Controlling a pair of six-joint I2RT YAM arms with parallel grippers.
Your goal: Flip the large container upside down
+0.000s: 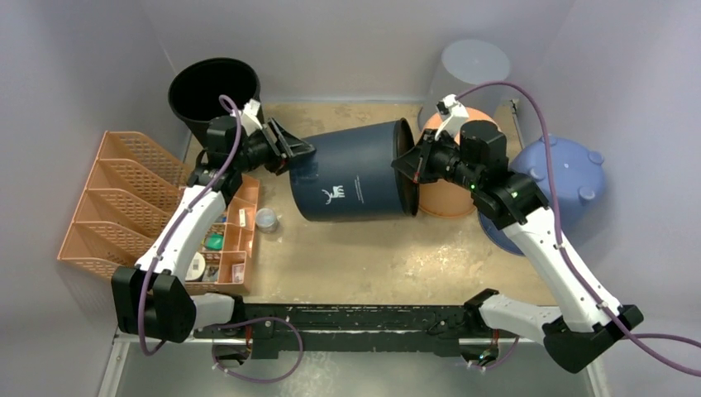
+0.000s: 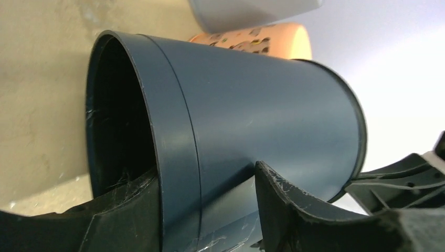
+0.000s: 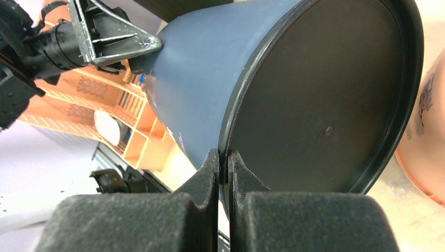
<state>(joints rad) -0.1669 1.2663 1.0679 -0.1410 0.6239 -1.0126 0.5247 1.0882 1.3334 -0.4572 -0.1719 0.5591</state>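
Presently, nearest the arm bases, the table [image 1: 372, 265] carries an orange organiser tray [image 1: 124, 198] on the left side, with a small jar [image 1: 266, 218] just beside its compartments. Beyond these, the large container [image 1: 351, 174] lies on its side at mid-table, mouth to the left and base to the right, so the inversion is judged roughly half done. Whether its lower wall rests on the table cannot be told. The left gripper [image 1: 291, 155] straddles the mouth rim, one finger inside the wall and one outside, as the left wrist view confirms. The right gripper [image 3: 224, 157] pinches only the thin lip around the base, its jaws nearly together. That shallow hold is the principal risk: as the base rises, the lip could slide out of the pads, leaving the load on the open left gripper alone and letting the container drop or roll. Unequal motion of the two arms could twist the rim free in the same way. An orange bucket [image 1: 446, 198] stands just beside the base and could be struck during the swing. Farther off stand a blue tub [image 1: 570, 182], a black bin [image 1: 213, 87] and a grey bin [image 1: 471, 70].
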